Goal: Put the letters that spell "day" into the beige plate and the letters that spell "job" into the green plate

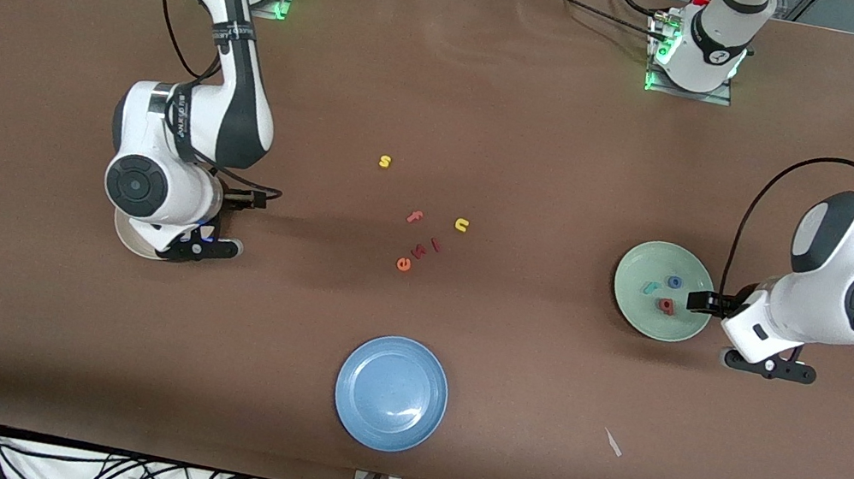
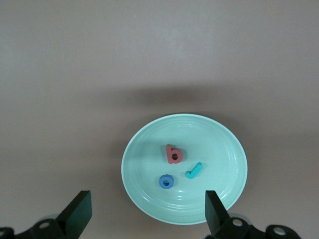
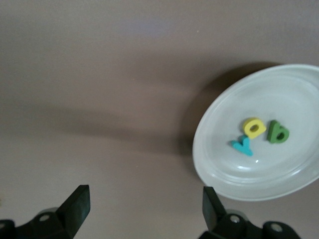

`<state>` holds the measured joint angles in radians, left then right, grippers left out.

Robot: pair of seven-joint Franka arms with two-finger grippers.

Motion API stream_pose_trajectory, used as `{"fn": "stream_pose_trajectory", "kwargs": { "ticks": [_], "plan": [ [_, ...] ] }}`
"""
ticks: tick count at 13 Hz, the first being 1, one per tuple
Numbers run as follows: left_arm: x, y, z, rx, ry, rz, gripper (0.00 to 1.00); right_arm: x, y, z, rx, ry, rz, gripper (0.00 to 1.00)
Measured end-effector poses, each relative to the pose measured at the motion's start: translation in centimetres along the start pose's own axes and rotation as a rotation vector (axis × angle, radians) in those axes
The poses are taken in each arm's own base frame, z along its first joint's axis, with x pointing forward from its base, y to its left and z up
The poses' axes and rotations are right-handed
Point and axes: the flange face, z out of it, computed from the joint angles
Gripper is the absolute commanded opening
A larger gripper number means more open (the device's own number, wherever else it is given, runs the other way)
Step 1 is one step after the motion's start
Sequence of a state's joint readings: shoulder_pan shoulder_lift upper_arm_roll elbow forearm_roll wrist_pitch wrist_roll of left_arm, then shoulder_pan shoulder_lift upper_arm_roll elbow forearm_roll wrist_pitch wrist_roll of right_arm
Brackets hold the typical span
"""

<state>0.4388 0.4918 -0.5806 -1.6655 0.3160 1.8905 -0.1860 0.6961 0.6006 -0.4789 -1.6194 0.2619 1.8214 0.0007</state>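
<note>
Tableware nearest the front camera is a blue plate (image 1: 362, 367), bare, at six o'clock from the loose letters in mid-table. At three o'clock from them the green plate (image 1: 635, 266) holds the teal j (image 2: 193, 171), blue o (image 2: 166, 181) and salmon b (image 2: 173, 155). The left gripper (image 1: 768, 367) hangs over the table by that plate's rim, jaws spread and empty. At nine o'clock the beige plate (image 3: 214, 164) holds the green d (image 3: 253, 127), yellow a (image 3: 277, 132) and teal y (image 3: 242, 146). The right gripper (image 1: 200, 247) hangs over its edge, likewise spread and empty. The orange e (image 1: 404, 264), pink f (image 1: 415, 218) and yellow u (image 1: 461, 225) lie mid-table, with the yellow s (image 1: 384, 162) farther off at eleven o'clock. Both words look sorted, so I judge the placing done. The next move calls only for lifting both arms away without nudging a plate.
</note>
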Motion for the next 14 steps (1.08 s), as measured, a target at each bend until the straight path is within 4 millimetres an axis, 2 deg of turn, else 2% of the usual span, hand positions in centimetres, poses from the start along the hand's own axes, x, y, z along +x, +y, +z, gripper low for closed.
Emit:
{"fn": "stream_pose_trajectory", "kwargs": {
  "ticks": [2,6,7,8,9,12,14],
  "plan": [
    [-0.2,0.2,-2.8,0.011,0.01,0.034,1.0,-0.5,-2.0,-0.7,-0.007,-0.013,0.059,1.0],
    [-0.6,-0.7,-10.4,0.017,0.037,0.107,1.0,-1.6,-6.3,-1.8,0.01,-0.011,0.133,1.0],
    [-0.9,-0.8,-11.6,0.019,0.046,0.11,1.0,-1.9,-6.9,-2.1,0.039,-0.02,0.136,1.0],
    [-1.0,-0.8,-12.4,0.022,0.056,0.115,1.0,-2.1,-6.6,-2.6,0.057,-0.025,0.128,1.0],
    [-1.2,-0.5,-13.1,0.024,0.066,0.123,1.0,-2.2,-5.4,-3.4,0.067,-0.029,0.125,1.0],
    [-2.5,0.6,-15.4,0.024,0.078,0.17,1.0,-2.9,-0.7,-6.0,0.102,-0.049,0.148,1.0],
    [-3.7,0.7,-17.4,0.011,0.091,0.184,1.0,-3.3,2.6,-7.7,0.128,-0.041,0.163,1.0]
  ]
}}
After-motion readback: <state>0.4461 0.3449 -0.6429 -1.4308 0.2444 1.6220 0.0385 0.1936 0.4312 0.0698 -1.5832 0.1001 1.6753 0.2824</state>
